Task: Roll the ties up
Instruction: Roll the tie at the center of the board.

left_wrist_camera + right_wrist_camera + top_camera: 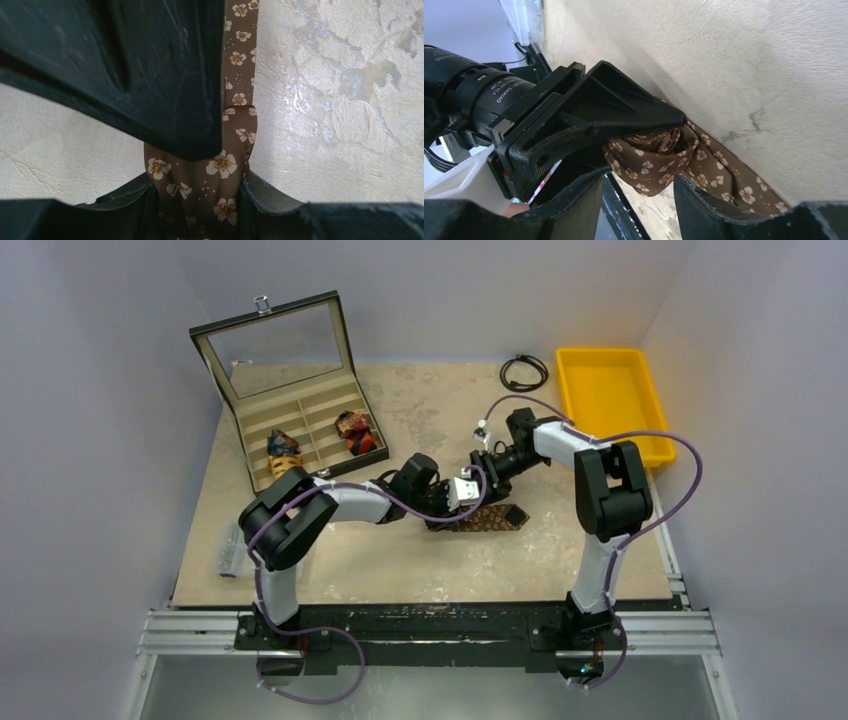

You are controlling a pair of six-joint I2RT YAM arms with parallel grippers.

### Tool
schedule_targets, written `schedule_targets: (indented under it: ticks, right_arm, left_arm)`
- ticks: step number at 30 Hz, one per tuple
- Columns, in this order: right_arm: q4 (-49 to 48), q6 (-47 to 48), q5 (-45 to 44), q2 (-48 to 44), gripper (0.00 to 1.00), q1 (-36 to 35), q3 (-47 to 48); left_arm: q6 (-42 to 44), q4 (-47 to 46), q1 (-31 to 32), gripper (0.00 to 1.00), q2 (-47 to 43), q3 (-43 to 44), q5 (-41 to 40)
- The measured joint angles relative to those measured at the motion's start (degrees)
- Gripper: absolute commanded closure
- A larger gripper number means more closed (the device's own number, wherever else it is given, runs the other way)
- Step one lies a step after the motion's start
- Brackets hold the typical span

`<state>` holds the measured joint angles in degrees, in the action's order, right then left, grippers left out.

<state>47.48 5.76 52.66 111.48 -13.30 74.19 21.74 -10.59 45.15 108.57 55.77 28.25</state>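
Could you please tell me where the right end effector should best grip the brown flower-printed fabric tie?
Probably the brown flower-printed fabric tie at its bunched roll, from the side opposite the left end effector: the roll stands raised, the tail lies flat.

White "DAMIAO" print on L arm's black wrist motor; other txt unreadable.

Left arm and right arm bent inward, left fingers clamped, right fingers parted

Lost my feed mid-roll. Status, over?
Left gripper shut on tie, end coiled. Right gripper open, straddling the coil. Tail lying on table. No obstruction seen.
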Motion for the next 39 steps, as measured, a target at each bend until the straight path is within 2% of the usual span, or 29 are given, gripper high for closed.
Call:
schedule_targets:
  ticks: [2,4,8,9,11,17,21,30,39]
  right_arm:
    - [-0.20,-0.15,0.96,0.66,0.47,-0.61,-0.20]
    - [-0.44,-0.20,1.09,0.92,0.55,-1.03,-0.28]
    - [-1.07,-0.28,1.07,1.70,0.94,-1.49,-0.31]
    - [-1.22,-0.07,1.01,1.92,1.00,-1.55,-0.31]
    - [-1.09,-0.15,0.90,2.49,1.00,-1.60,-0.31]
    - [-0.09,0.63,-1.03,2.69,1.00,-1.68,-0.46]
    - [0.02,0.92,-5.60,2.69,1.00,-1.40,-1.14]
    - [0.04,1.38,-17.35,2.62,1.00,-0.13,-2.21]
    - [-0.22,1.40,-20.52,1.75,1.00,-1.07,-2.54]
  left_arm:
    - [0.00,0.00,0.00,0.87,0.02,0.02,0.02]
    - [-0.02,0.00,0.00,0.87,0.04,0.04,0.02]
    - [-0.02,0.13,0.11,0.85,0.22,0.35,0.02]
    - [0.00,0.17,0.17,0.84,0.24,0.37,0.00]
    - [-0.04,0.15,0.28,0.82,0.26,0.39,-0.02]
    - [-0.63,-0.57,0.28,0.56,0.42,0.39,0.63]
    - [-2.01,-3.08,0.20,0.45,0.66,-0.37,2.34]
    - [-7.21,-10.82,-0.44,0.42,3.15,-1.09,7.17]
    - [-10.56,-18.05,0.63,0.40,6.78,0.11,8.33]
